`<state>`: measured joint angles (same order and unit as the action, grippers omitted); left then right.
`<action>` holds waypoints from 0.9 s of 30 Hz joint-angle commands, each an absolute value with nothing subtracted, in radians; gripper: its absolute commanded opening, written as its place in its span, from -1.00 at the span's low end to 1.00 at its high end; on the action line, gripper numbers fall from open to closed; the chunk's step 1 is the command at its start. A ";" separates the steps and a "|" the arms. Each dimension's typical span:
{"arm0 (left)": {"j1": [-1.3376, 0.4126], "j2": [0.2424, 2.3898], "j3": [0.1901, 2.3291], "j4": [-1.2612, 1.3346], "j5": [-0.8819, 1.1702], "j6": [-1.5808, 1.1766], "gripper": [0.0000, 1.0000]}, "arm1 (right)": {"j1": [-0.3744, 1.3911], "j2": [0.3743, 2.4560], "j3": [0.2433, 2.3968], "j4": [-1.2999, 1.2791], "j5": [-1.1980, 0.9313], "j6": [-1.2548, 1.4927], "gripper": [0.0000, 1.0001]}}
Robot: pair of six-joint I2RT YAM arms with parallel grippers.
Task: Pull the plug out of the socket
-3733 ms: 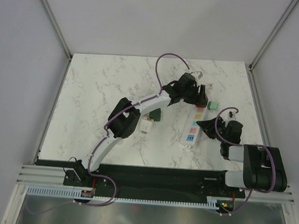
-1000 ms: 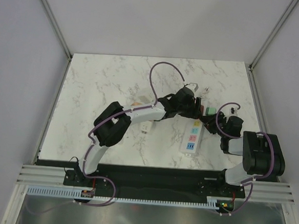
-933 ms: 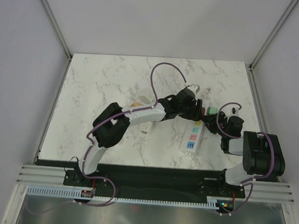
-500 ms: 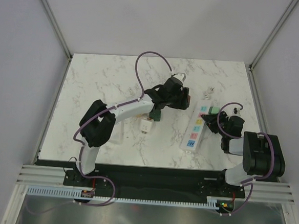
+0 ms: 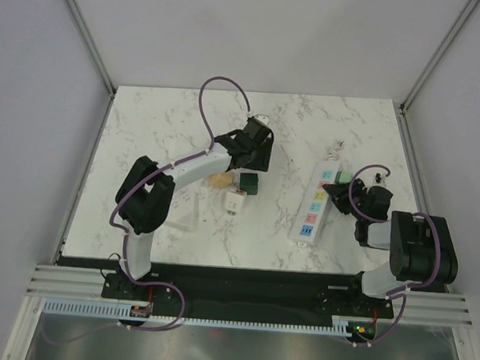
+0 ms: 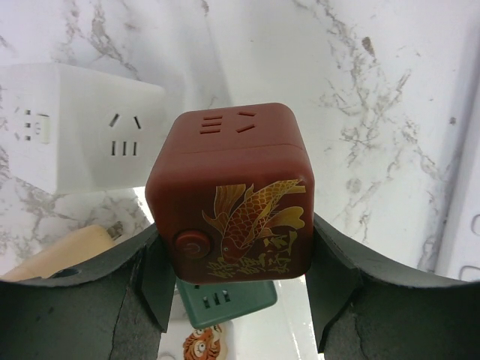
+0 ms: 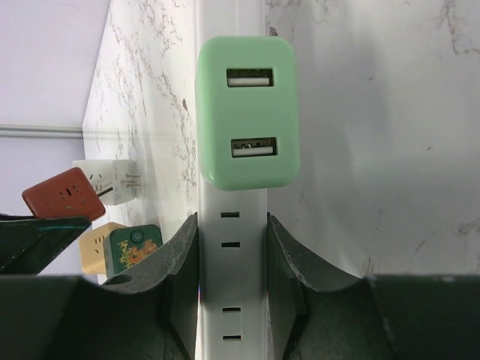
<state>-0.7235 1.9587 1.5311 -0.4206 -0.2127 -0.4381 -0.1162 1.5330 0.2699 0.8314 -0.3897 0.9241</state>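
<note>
The socket (image 5: 315,203) lies on the marble table (image 5: 161,133), its long white body running from near to far with the row of pastel squares facing up. The right gripper (image 7: 231,251) has its jaws closed in on the socket's top face and underside. One finger (image 7: 178,289) presses against the top face and the other against the underside, so the gap is only as wide as the strip is thick. Just beyond those fingers a pale green USB adapter (image 7: 247,112) sits plugged into the socket's right long side, showing two USB ports.

The left gripper (image 5: 255,145) is well apart from the socket, off its left long side. Its jaws are opened about a cube's width and clamped on the red cube plug (image 6: 236,193), one finger on each side face. The plug's face with a power button and a gold fish design looks toward the wrist camera, and its outlet slots are on the upper face. The plug touches nothing on the socket.

Near that plug lie a dark green cube (image 5: 250,182), a white cube (image 5: 235,203) and a beige cube (image 5: 219,180). All three lie apart from the socket.
</note>
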 commanded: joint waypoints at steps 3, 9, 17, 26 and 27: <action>-0.698 1.950 1.554 -0.434 -0.255 -0.361 -0.59 | -0.127 1.565 0.267 0.807 -0.350 0.894 -1.00; -0.689 1.974 1.560 -0.439 -0.244 -0.351 0.17 | -0.127 1.559 0.264 0.821 -0.370 0.887 -1.00; -0.686 1.985 1.574 -0.433 -0.249 -0.339 0.46 | -0.127 1.560 0.264 0.845 -0.391 0.873 -1.00; -0.686 1.913 1.534 -0.388 -0.232 -0.350 0.79 | -0.127 1.559 0.267 0.850 -0.400 0.870 -1.00; -0.686 1.883 1.531 -0.377 -0.219 -0.344 0.79 | -0.126 1.562 0.268 0.851 -0.402 0.870 -1.00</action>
<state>-0.6903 1.9762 1.5314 -0.4435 -0.2276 -0.3767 -0.1226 1.5497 0.2699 0.8597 -0.4103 0.9176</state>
